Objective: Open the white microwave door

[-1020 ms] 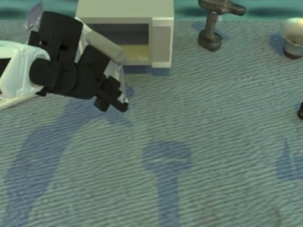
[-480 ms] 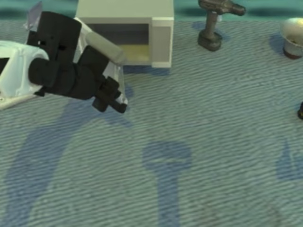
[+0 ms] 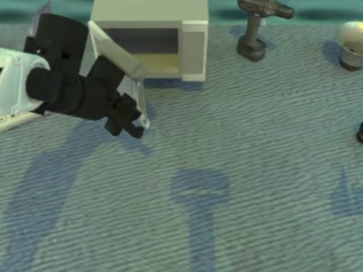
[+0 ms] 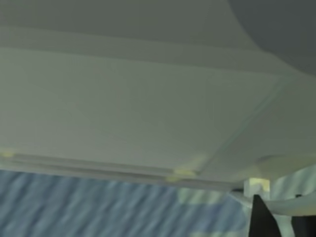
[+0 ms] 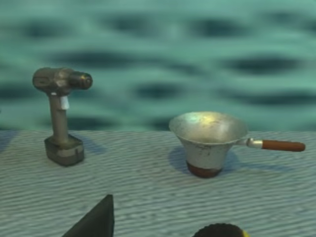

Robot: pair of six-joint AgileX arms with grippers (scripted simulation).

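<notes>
A: Since the half-second-old frame, the left gripper [image 3: 129, 120] has drifted toward the table's left and slightly toward the front, and the white microwave door [image 3: 116, 56] has swung further out with it.

B: Door position, noted against the claw?

A: Door panel runs from its hinge at the front-left corner of the white microwave [image 3: 150, 34] diagonally down to the claw; its free edge sits right at the fingertips. Cavity stands open just right of the claw, yellowish floor showing. In the left wrist view the door [image 4: 133, 108] fills nearly everything, a dark fingertip [image 4: 261, 219] touching near a small latch tab.

B: Claw state?

A: Fingers look pressed against the door's free edge, but whether they pinch it or merely hook it, I cannot tell.

B: Further right?

A: A cordless drill [image 3: 255, 28] stands upright well right of the claw, beyond the microwave; a metal saucepan [image 3: 351, 42] is at the far right edge. Right gripper is not seen from above; its wrist view faces drill [image 5: 61, 116] and saucepan [image 5: 210, 140].
</notes>
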